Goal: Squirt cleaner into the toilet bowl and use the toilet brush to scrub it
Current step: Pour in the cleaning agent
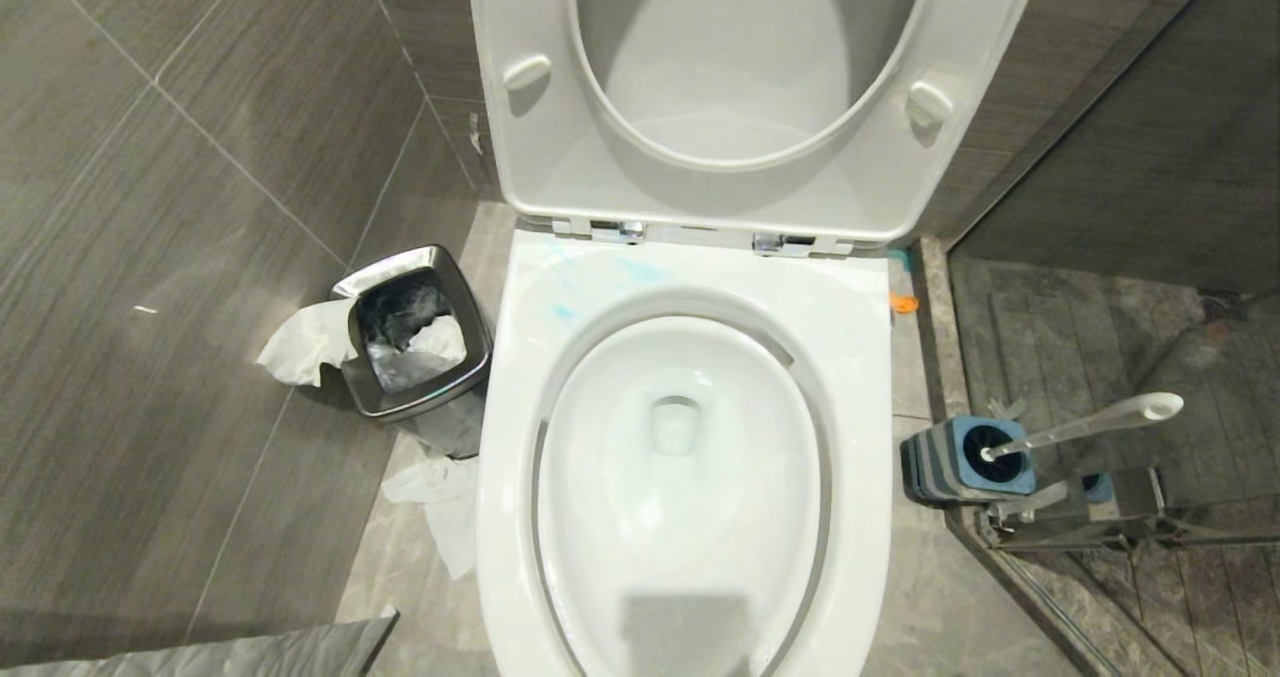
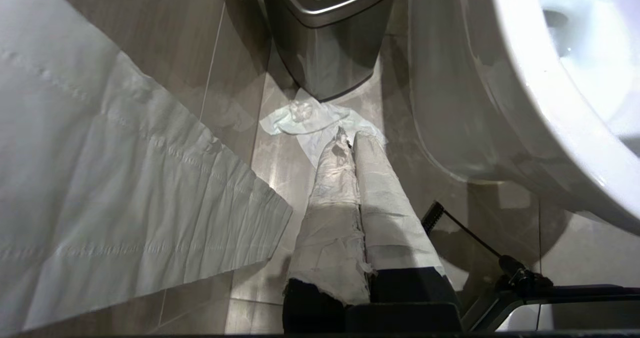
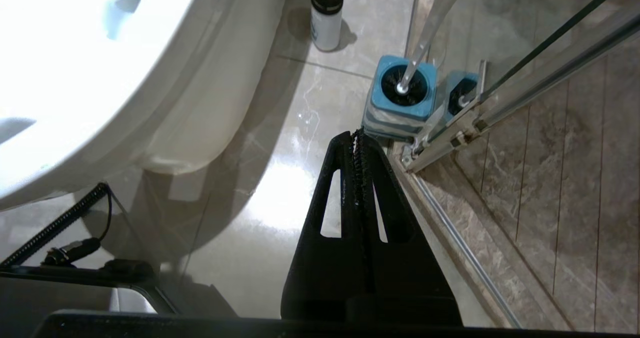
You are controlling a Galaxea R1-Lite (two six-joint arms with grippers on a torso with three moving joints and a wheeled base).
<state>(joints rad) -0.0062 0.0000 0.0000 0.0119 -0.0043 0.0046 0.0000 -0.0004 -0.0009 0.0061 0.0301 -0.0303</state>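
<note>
The white toilet bowl [image 1: 860, 357] fills the middle of the head view, its seat and lid raised. Pale turquoise smears of cleaner [image 1: 640, 272] lie on the rim behind the basin. The toilet brush [image 1: 1090, 424] stands in its blue-grey holder [image 1: 945, 472] on the floor to the bowl's right, handle leaning against the glass. Neither arm shows in the head view. My left gripper [image 2: 350, 136] hangs shut and empty over the floor beside the bowl [image 2: 525, 103], its fingers wrapped in white paper. My right gripper [image 3: 356, 134] is shut on nothing, just short of the holder [image 3: 400, 103].
A steel waste bin [image 1: 415, 347] with tissue stands left of the bowl, and more tissue [image 1: 440, 502] lies on the floor. A glass shower door [image 1: 1150, 257] bounds the right. A white bottle [image 3: 327, 13] stands on the floor beyond the brush holder. A paper sheet [image 2: 100, 188] hangs by my left wrist.
</note>
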